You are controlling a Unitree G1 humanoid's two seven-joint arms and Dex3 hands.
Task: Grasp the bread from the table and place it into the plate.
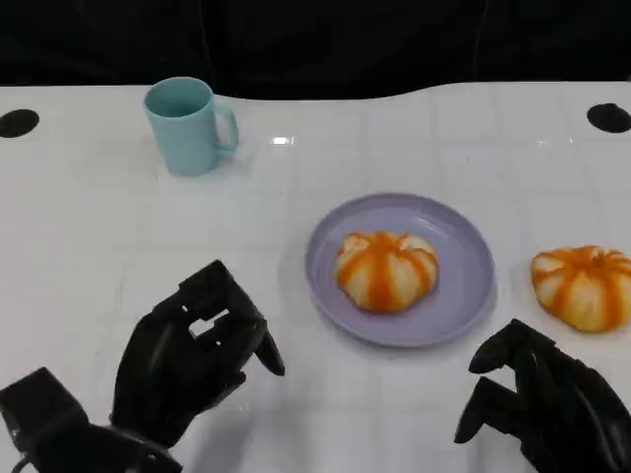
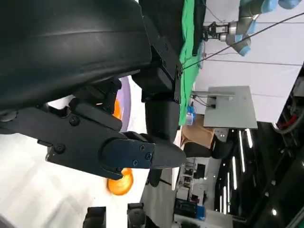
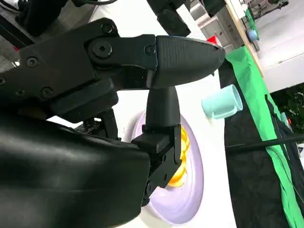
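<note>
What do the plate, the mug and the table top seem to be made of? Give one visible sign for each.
Plate: probably plastic or glazed ceramic; smooth, even lilac sheen.
Mug: likewise, matte pale blue, thick handle.
Table top: glossy white laminate or similar; it mirrors a lamp.

A light blue ceramic mug [image 1: 187, 125] is seen upright on the glossy white table [image 1: 89, 227], its handle turned sideways; two round black holes [image 1: 18, 123] are set in the table at its far corners, to either side of the mug

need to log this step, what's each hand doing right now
Left hand: nearly closed, holding nothing, above the table.
Right hand: mostly closed, holding nothing, near the bread lying beside the plate.
</note>
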